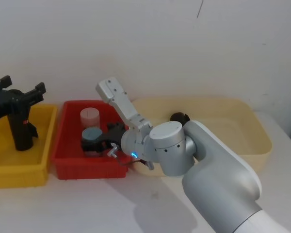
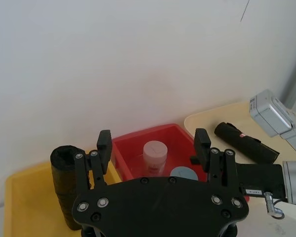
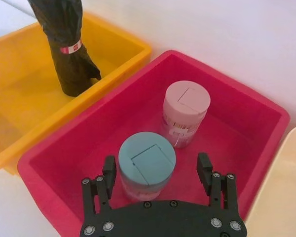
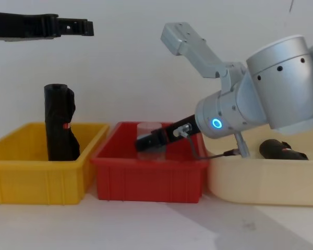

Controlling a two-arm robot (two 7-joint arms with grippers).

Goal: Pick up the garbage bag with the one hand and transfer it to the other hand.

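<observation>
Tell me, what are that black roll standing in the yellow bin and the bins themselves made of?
The garbage bag looks like thin black plastic film: crinkled, faintly shiny, with a red-and-white label band. The yellow bin and red bin look like moulded hard plastic, smooth with a slight sheen.

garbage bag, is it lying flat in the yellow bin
No, the garbage bag stands upright in the yellow bin.

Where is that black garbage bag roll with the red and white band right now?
The garbage bag stands upright in the yellow bin on the robot's left, beside the red bin, with the left gripper open above it.
</observation>
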